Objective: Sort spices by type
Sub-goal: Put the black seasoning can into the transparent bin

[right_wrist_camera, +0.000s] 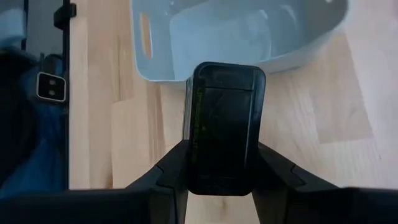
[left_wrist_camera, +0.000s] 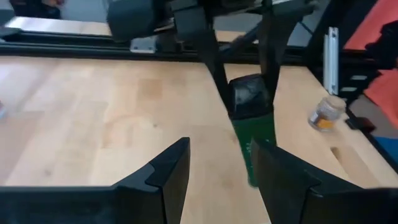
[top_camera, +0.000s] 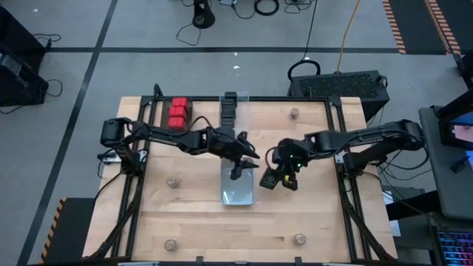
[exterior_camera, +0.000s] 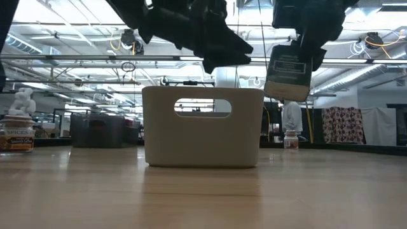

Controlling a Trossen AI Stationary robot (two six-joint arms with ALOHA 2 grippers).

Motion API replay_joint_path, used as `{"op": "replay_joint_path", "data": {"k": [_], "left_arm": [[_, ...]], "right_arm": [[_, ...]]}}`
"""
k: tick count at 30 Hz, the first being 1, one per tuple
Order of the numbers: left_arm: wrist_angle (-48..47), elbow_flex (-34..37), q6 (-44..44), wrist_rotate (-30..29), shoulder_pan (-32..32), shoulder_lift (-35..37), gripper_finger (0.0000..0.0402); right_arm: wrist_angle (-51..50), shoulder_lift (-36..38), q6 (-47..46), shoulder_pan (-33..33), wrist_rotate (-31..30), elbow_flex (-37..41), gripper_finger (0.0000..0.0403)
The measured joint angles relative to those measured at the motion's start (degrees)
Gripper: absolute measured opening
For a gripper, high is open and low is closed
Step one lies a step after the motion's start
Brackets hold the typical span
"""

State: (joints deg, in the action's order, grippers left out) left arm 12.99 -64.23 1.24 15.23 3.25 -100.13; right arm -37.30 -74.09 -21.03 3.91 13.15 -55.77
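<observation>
My right gripper (top_camera: 276, 176) is shut on a black-topped spice box (right_wrist_camera: 225, 124) with a green label (left_wrist_camera: 254, 140), held in the air just right of the pale grey-blue bin (top_camera: 239, 193). My left gripper (left_wrist_camera: 221, 180) is open and empty, hovering over the middle of the bin (exterior_camera: 202, 127) and pointing toward the held box. Red spice boxes (top_camera: 177, 113) stand together at the far left of the table. A row of black boxes (top_camera: 230, 105) stands at the bin's far end. Round jars (top_camera: 294, 113) (top_camera: 171, 181) stand singly on the wood. My right gripper pinches the black box by two opposite sides at its capped upper end (right_wrist_camera: 199, 167), between its two fingers. The fingers (left_wrist_camera: 272, 68) slant down onto it from the table's right. The box (exterior_camera: 288, 71) hangs below them, slightly tilted, clear of the table and bin.
More jars stand near the front edge (top_camera: 171, 244) (top_camera: 299, 238), and one shows at the far left of the low view (exterior_camera: 16, 133). Black frame rails (top_camera: 341, 140) run along the table's left and right sides. Bare wood lies on both sides of the bin.
</observation>
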Motion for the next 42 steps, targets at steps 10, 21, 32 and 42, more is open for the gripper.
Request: {"op": "replay_joint_path", "data": {"k": [10,21,32,42], "left_arm": [[3.5,0.0,8.7,4.7,0.0,-1.4,0.0176],[3.8,0.0,10.5,4.1,-0.4,-1.7,0.0176],[4.3,0.0,9.4,4.7,-0.8,-1.8,0.0176],[8.2,0.0,6.9,5.8,-0.8,-1.8,0.0176]], "right_arm": [[4.9,-3.4,3.5,1.6,-1.9,0.0,0.0113],[8.1,-3.4,6.2,1.6,-5.4,0.0,0.0115],[9.7,-3.4,7.2,1.0,-7.4,0.0,0.0116],[9.7,-3.5,7.0,0.9,-7.7,0.0,0.0117]]}}
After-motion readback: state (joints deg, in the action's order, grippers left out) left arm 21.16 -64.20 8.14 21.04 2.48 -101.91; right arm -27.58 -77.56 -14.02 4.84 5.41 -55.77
